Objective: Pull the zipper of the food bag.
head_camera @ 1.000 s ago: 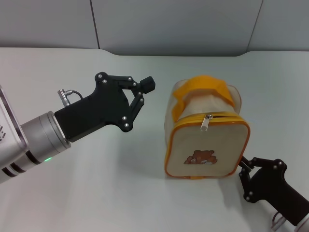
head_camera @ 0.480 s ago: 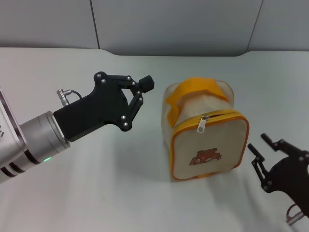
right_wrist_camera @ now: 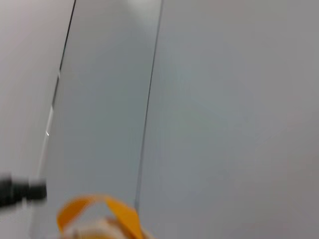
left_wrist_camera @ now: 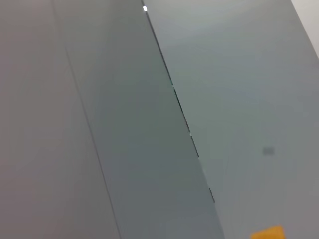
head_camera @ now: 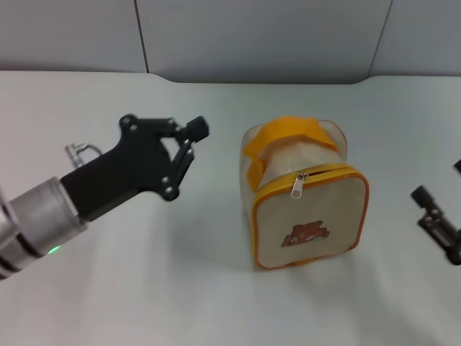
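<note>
The food bag (head_camera: 306,216), beige with orange piping and a bear patch, stands on the white table (head_camera: 144,288), bear face toward me. Its orange strap handle (head_camera: 288,133) arches over the top. The silver zipper (head_camera: 297,186) hangs at the top edge of the front face. My left gripper (head_camera: 194,131) is shut and empty, hovering left of the bag with a clear gap. My right gripper (head_camera: 439,180) is open at the right edge, apart from the bag and partly cut off. The handle also shows in the right wrist view (right_wrist_camera: 99,211) and the left wrist view (left_wrist_camera: 269,233).
A grey wall panel (head_camera: 252,36) runs behind the table's far edge. The left gripper's black tip (right_wrist_camera: 20,191) shows in the right wrist view. Nothing else lies on the table.
My right gripper has drawn back to the right, away from the bag's lower corner. My left gripper has moved left, away from the bag. The bag has shifted slightly left.
</note>
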{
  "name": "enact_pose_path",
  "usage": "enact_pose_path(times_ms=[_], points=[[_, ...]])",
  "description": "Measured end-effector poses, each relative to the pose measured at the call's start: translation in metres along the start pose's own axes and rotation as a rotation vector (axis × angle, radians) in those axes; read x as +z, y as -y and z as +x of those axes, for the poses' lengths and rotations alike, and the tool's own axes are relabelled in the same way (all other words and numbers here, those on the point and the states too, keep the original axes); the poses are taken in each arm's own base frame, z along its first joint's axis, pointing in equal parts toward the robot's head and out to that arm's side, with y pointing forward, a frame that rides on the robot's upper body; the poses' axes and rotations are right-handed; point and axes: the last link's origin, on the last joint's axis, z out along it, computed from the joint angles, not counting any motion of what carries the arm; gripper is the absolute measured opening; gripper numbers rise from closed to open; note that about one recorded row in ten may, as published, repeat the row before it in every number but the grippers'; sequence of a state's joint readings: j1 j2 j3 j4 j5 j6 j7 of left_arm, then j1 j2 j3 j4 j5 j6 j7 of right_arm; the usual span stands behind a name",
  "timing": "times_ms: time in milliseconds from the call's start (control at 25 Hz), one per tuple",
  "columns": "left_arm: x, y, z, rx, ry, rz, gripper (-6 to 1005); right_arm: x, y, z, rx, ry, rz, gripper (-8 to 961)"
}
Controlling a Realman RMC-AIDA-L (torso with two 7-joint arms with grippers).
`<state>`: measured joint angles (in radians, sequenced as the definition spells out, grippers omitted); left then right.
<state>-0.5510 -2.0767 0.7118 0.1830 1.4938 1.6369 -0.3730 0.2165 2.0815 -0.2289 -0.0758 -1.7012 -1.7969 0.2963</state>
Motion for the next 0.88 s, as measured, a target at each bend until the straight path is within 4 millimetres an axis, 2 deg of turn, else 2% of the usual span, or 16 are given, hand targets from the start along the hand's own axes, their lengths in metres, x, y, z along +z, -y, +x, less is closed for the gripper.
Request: enact_pose_path(times_ms=[120, 200, 320, 360, 480, 560, 720, 840, 880], points=[[-0.012, -0.003, 0.0, -0.068, 0.009, -0.014, 62, 0.0, 0.01, -0.008, 0.086, 0.002, -0.067, 710], [-0.025, -0.008, -0.001, -0.164, 0.054, -0.061, 64, 0.003, 0.02, -0.018, 0.195, -0.046, -0.229, 783], [-0.033, -0.013, -0.002, -0.216, 0.102, -0.115, 66, 0.006, 0.024, -0.024, 0.237, -0.104, -0.351, 789], [-0.04, -0.018, -0.003, -0.258, 0.148, -0.17, 67, 0.009, 0.028, -0.026, 0.258, -0.185, -0.482, 791], [-0.047, -0.023, -0.005, -0.298, 0.192, -0.216, 70, 0.011, 0.029, -0.025, 0.267, -0.258, -0.578, 795], [-0.052, -0.03, -0.008, -0.334, 0.239, -0.271, 139, 0.015, 0.025, -0.021, 0.286, -0.358, -0.704, 795], [-0.053, -0.039, -0.012, -0.359, 0.283, -0.33, 276, 0.025, 0.02, -0.018, 0.295, -0.397, -0.763, 795], [-0.052, -0.047, -0.015, -0.363, 0.302, -0.367, 510, 0.032, 0.015, -0.015, 0.291, -0.403, -0.783, 795], [-0.052, -0.048, -0.015, -0.36, 0.301, -0.371, 549, 0.033, 0.015, -0.015, 0.291, -0.403, -0.784, 795]])
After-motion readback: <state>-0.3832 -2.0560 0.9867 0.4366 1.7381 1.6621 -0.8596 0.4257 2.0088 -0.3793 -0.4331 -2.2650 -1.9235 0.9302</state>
